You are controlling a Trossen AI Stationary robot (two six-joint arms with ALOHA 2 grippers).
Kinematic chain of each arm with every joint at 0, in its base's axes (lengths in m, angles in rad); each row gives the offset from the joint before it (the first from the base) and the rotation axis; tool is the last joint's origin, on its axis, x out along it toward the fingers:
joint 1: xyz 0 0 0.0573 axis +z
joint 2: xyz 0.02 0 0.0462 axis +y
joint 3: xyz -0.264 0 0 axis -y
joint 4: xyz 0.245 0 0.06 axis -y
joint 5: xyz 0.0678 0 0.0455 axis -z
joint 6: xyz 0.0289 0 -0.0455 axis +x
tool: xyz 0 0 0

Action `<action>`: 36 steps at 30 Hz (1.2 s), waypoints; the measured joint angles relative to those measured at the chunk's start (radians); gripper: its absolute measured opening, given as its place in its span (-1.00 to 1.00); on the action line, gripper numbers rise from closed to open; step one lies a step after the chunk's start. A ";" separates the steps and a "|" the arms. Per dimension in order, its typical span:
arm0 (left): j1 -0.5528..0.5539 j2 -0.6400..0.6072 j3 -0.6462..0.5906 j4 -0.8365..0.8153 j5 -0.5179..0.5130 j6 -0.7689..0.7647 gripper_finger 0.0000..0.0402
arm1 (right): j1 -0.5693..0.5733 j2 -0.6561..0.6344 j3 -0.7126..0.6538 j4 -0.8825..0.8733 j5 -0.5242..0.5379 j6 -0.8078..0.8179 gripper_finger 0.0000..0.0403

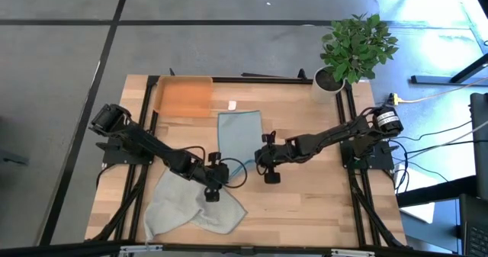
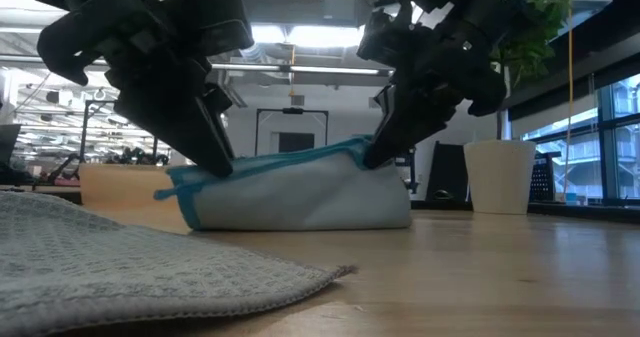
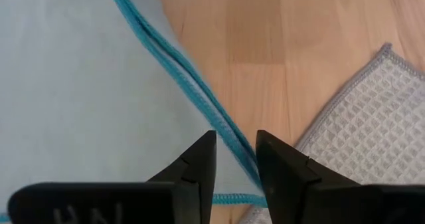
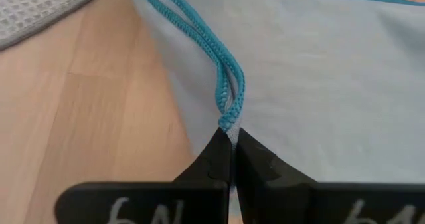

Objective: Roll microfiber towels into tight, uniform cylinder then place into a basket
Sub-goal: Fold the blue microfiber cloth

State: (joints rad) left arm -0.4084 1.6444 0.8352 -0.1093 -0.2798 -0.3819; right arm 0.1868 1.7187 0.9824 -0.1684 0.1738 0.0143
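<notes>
The light teal-blue towel (image 1: 239, 135) lies at the table's middle, its far part flat on the wood. Its near edge is raised between my two grippers, as the low view (image 2: 300, 197) shows. My left gripper (image 1: 212, 192) is part open around the towel's near left part, and my right gripper (image 1: 269, 175) is shut on its near right part. The pale grey-green towel (image 1: 187, 207) lies rumpled on the table at the near left. The orange basket (image 1: 184, 97) stands at the far left, with nothing in it. My left gripper has the towel's teal hem (image 3: 229, 134) between its two fingers, where two hem lines run side by side. The fingers slant down from the table's left. The edge stands above the table (image 2: 205, 172). My right gripper pinches the towel's teal hem (image 4: 228, 114) between its two fingers, where two hem lines meet, so two layers. The fingers slant down from the table's right. The held edge is lifted (image 2: 365, 152), and the cloth hangs below it to the table.
A white pot with a green plant (image 1: 329, 81) stands at the far right corner. A small white scrap (image 1: 232, 104) lies beside the basket. Bare wood lies at the near right (image 1: 328, 203).
</notes>
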 joint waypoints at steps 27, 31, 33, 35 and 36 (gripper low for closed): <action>0.027 0.000 0.000 -0.094 -0.049 0.051 -0.80 | -0.003 0.000 0.000 0.000 0.053 0.008 -0.96; 0.029 0.000 0.000 -0.099 -0.049 0.052 -0.97 | -0.003 0.000 0.000 0.000 0.053 0.005 -0.96; 0.029 0.000 0.000 -0.099 -0.051 0.052 -0.98 | -0.004 0.000 0.000 0.000 0.053 0.005 -0.96; 0.029 0.000 0.000 -0.100 -0.051 0.052 -0.99 | -0.004 0.000 0.000 0.000 0.053 0.006 -0.96; 0.029 0.000 0.000 -0.100 -0.051 0.051 -0.99 | -0.004 0.000 0.000 0.000 0.053 0.006 -0.96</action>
State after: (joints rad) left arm -0.3798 1.6440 0.8352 -0.2089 -0.3305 -0.3305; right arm 0.1833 1.7187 0.9821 -0.1686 0.2266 0.0208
